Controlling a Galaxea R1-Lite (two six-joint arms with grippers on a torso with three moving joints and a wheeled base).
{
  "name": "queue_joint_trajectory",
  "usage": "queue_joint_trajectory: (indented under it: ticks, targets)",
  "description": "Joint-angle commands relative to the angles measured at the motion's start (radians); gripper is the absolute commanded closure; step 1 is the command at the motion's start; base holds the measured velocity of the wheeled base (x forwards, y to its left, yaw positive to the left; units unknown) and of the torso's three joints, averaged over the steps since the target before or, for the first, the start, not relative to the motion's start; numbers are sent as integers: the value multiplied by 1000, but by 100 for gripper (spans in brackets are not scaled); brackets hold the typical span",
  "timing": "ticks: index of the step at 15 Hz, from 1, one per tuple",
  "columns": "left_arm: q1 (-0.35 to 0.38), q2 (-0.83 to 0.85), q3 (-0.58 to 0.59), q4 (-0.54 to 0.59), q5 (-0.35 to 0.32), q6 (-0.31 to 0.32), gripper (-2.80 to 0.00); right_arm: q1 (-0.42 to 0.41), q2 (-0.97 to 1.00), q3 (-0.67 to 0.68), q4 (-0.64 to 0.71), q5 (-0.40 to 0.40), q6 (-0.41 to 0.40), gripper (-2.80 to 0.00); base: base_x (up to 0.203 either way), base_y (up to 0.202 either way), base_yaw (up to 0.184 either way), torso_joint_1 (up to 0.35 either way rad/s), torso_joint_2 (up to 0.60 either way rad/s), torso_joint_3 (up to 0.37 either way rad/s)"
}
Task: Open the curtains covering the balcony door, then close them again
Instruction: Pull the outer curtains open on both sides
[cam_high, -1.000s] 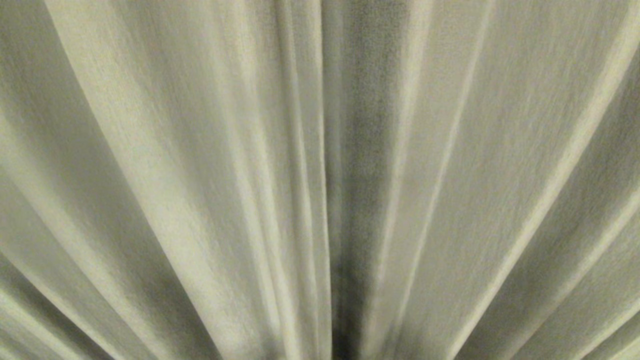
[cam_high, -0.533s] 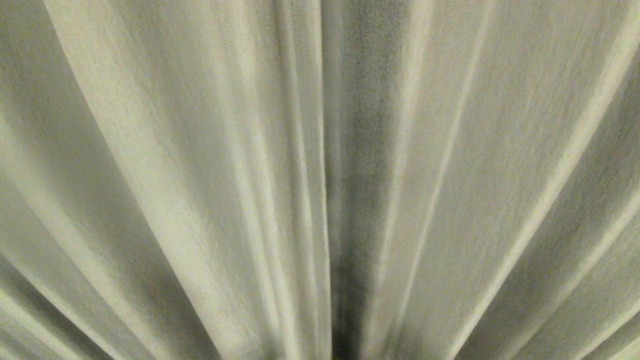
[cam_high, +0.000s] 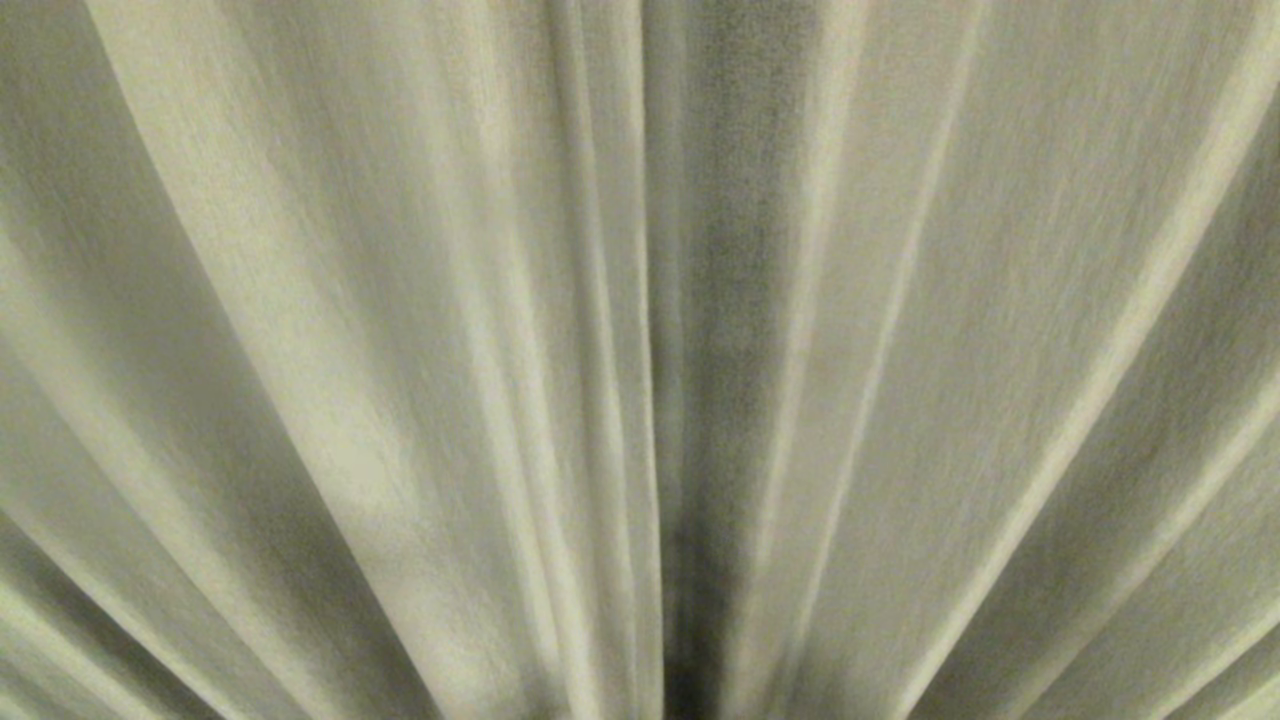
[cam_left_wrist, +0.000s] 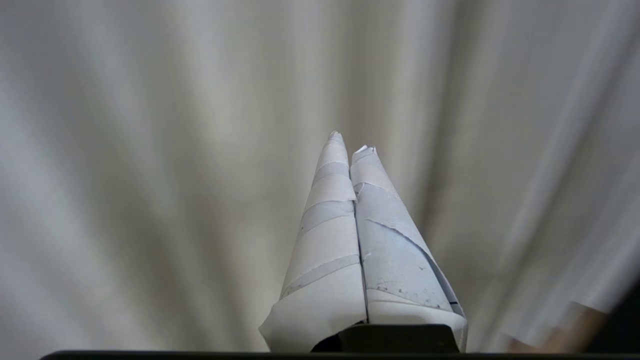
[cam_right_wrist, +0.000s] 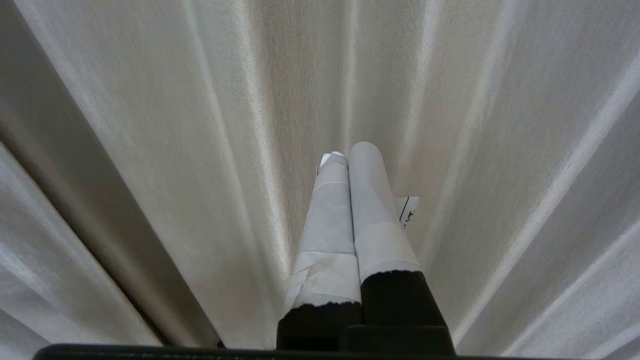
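From my head, all I see is the curtains (cam_high: 400, 300), drawn shut and hanging in long cream pleats that fill the view, with a darker seam where the two panels seem to meet near the middle (cam_high: 690, 400); neither arm shows here, and the balcony door is hidden behind the cloth. At my left wrist, my left gripper (cam_left_wrist: 350, 142) points at the fabric with its taped fingers (cam_left_wrist: 325, 240) pressed together, holding nothing, and I cannot tell whether the tips touch the cloth. At my right wrist, my right gripper (cam_right_wrist: 347, 150) is also closed and empty, facing the pleats close up. Opening has not begun, I judge. With fingers together I could only push the cloth, so it may slide off. Missing the seam would bunch one panel instead of parting the two.
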Motion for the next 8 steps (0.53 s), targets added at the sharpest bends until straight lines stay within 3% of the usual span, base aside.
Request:
queue_joint_trajectory:
  ticks: [1, 4, 8]
  targets:
    - [-1, 179, -121, -2, -110, -10, 0, 0, 2, 0, 0, 0, 0, 0, 0, 0, 0, 0, 0, 0]
    - [-5, 335, -263, -3, -185, -15, 0, 0, 2, 0, 0, 0, 0, 0, 0, 0, 0, 0, 0, 0]
    - [-8, 488, -417, -5, -203, -15, 0, 0, 2, 0, 0, 0, 0, 0, 0, 0, 0, 0, 0, 0]
